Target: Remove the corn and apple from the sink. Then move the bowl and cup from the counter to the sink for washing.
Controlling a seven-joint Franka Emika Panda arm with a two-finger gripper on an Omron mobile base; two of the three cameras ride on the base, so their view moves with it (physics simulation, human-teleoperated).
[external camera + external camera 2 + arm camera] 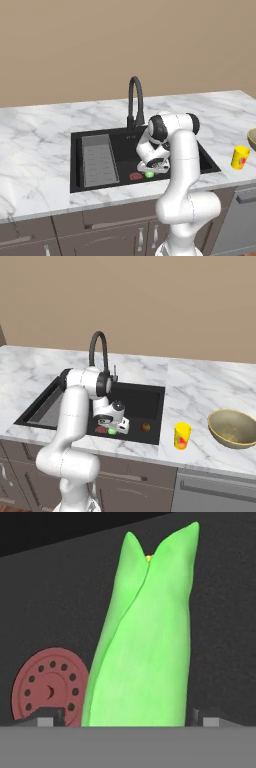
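Note:
The bright green corn (pixel 145 642) lies on the black floor of the sink (pixel 127 152), its pointed husk tips facing away from the hand. My gripper (pixel 129 719) is open and low in the basin, one fingertip (pixel 50 718) on each side of the cob's near end. From the base views the gripper (pixel 151 169) (pixel 113 427) hovers right over the corn (pixel 149 174) (pixel 112 431). The small brownish apple (pixel 145 427) rests on the sink (pixel 145 401) floor to the right. On the counter (pixel 200 386) stand the yellow cup (pixel 182 436) (pixel 240 157) and the tan bowl (pixel 233 428) (pixel 252 139).
A flat reddish disc with holes (pixel 47 689) (pixel 136 176) lies just left of the corn. A ribbed grey drain rack (pixel 98 160) fills the sink's left part. The black arched faucet (pixel 135 102) rises behind the basin. White marble counter (pixel 40 145) stretches to the left.

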